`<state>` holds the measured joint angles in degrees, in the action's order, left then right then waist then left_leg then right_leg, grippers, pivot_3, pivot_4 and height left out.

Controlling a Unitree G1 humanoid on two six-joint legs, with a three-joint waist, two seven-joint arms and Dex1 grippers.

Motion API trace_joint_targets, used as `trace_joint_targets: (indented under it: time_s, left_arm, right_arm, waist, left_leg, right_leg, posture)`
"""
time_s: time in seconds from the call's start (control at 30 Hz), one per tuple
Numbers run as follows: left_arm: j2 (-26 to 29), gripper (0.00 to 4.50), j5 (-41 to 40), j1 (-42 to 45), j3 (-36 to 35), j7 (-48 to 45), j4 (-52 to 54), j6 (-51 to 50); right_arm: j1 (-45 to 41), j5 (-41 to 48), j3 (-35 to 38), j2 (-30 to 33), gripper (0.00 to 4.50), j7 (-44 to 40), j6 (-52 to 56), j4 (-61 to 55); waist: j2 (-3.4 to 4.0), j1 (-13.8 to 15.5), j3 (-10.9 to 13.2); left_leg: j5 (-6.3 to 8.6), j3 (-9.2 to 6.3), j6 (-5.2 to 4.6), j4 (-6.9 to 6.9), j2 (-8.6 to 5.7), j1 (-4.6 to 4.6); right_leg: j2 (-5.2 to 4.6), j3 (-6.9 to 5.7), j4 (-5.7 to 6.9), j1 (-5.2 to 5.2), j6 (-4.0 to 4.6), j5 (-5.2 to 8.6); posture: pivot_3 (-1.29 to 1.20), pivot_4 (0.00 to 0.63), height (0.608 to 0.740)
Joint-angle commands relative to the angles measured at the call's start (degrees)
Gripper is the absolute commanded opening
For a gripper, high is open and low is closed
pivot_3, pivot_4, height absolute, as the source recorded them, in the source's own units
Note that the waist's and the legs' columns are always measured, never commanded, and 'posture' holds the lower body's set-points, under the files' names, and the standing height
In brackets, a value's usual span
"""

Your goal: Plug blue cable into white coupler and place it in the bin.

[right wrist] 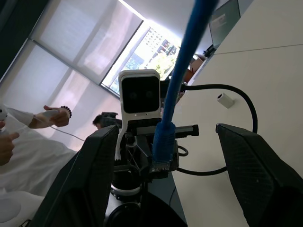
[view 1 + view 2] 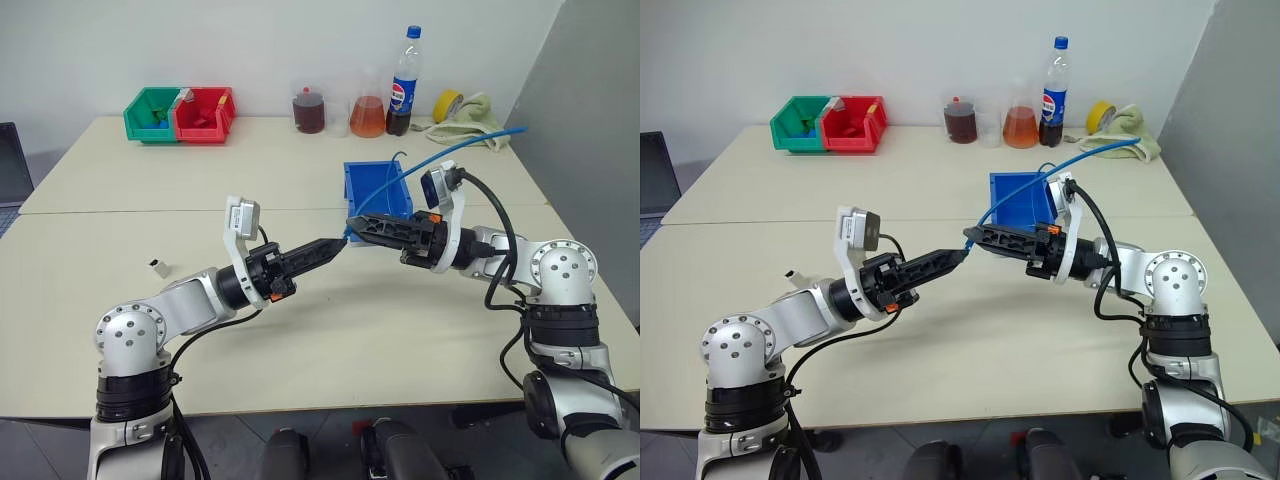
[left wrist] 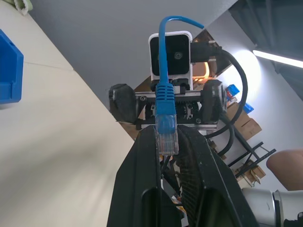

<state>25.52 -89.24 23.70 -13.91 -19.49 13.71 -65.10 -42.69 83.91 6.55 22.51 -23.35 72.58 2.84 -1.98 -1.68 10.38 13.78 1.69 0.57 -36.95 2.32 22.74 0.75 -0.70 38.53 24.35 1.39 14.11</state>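
Plug pinched, coupler still on table.
Head view: our left gripper (image 2: 338,243) meets right gripper (image 2: 352,226) at centre; white coupler (image 2: 159,267) mid-left, bin (image 2: 376,186) behind. L wrist: jaws clamped on blue cable (image 3: 166,127) plug. R wrist: jaws apart round it.

Two blue cables (image 2: 455,147), one white coupler (image 2: 159,267) and three bins are here: one blue bin (image 2: 375,190), one green (image 2: 150,113), one red (image 2: 205,113). The desk (image 2: 150,190) carries two beakers, one flask, one cola bottle (image 2: 403,82) and one tape roll (image 2: 449,103).
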Motion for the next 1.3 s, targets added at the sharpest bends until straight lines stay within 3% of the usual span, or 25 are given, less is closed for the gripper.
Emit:
trace_joint_targets:
  time_s: [0.03,0.13,0.4,0.57,0.9,0.93,0.97,1.1,1.3]
  left_arm:
    - [1.07,0.25,-1.98,0.23,-0.03,-0.7,1.73,1.27]
    - [1.54,0.25,-1.95,0.07,0.23,-0.92,1.85,1.56]
    - [2.09,0.25,-2.17,-0.73,0.77,-1.28,2.53,1.69]
    - [2.28,0.25,-2.31,-0.57,1.09,-1.34,2.4,1.97]
    - [2.82,0.25,-0.54,-0.73,1.46,-2.46,2.66,2.5]
    - [2.87,0.6,-0.65,-0.8,1.5,-2.56,2.65,2.5]
    - [2.9,0.6,-0.79,-0.86,1.54,-2.64,2.63,2.51]
    - [3.13,1.61,-0.9,-1.12,1.62,-2.88,2.55,2.74]
    - [3.47,2.68,-0.56,-1.34,1.76,-3.12,2.62,2.98]
  right_arm:
    - [-1.71,-0.73,0.17,0.13,3.46,-1.99,0.61,-0.43]
    - [-1.86,-1.89,0.17,-0.03,2.94,-2.87,0.67,-0.16]
    - [-1.99,-3.51,0.69,-0.6,1.02,-3.95,1.0,0.1]
    - [-2.13,-4.01,0.79,-0.89,0.12,-4.38,1.26,0.05]
    - [-3.02,-4.91,0.99,-0.26,0.08,-5.68,2.14,0.82]
    - [-3.13,-5.0,1.04,-0.3,0.08,-5.73,2.22,0.9]
    - [-3.21,-5.07,1.08,-0.32,0.08,-5.79,2.29,0.96]
    - [-3.55,-5.56,1.2,-0.2,0.08,-6.34,2.68,1.2]
    - [-3.95,-6.95,1.23,-0.09,0.08,-7.13,2.88,1.69]
  waist:
    - [0.0,0.0,0.0]
    - [0.0,0.01,0.0]
    - [0.0,0.01,0.0]
    - [0.0,0.0,0.0]
    - [0.01,0.0,0.0]
    - [0.01,0.0,0.0]
    - [0.01,0.01,0.01]
    - [0.01,0.01,0.01]
    - [0.01,0.01,0.01]
  left_leg:
    - [0.0,0.0,0.0,0.0,0.0,0.0]
    - [0.0,-0.01,0.0,0.0,0.0,0.01]
    - [0.0,-0.01,0.0,0.01,0.0,0.08]
    - [0.0,-0.02,0.0,0.02,0.0,0.08]
    - [0.01,-0.02,-0.01,0.09,0.03,0.14]
    - [0.01,-0.03,-0.01,0.1,0.04,0.16]
    - [0.01,-0.02,-0.01,0.1,0.03,0.19]
    - [0.02,0.03,-0.04,0.09,0.02,0.24]
    - [0.03,0.01,-0.04,0.1,0.03,0.23]
  right_leg:
    - [0.0,0.0,0.0,0.0,0.0,0.0]
    - [0.0,-0.01,-0.01,0.0,0.0,0.0]
    - [0.0,-0.02,-0.08,0.03,-0.02,-0.01]
    - [0.0,-0.02,-0.1,0.03,-0.02,-0.01]
    - [0.01,-0.05,-0.35,0.02,-0.12,-0.07]
    - [0.02,-0.05,-0.4,0.02,-0.14,-0.09]
    - [0.02,-0.05,-0.43,0.02,-0.15,-0.1]
    - [0.01,0.0,-0.56,0.02,-0.18,-0.11]
    - [0.01,-0.01,-0.56,0.02,-0.18,-0.11]
  posture:
    - [0.0,0.15,0.74]
    - [0.0,0.15,0.74]
    - [0.0,0.15,0.74]
    - [0.0,0.15,0.74]
    - [0.0,0.15,0.74]
    - [0.0,0.15,0.74]
    - [0.0,0.15,0.74]
    - [0.0,0.15,0.74]
    - [0.0,0.15,0.74]
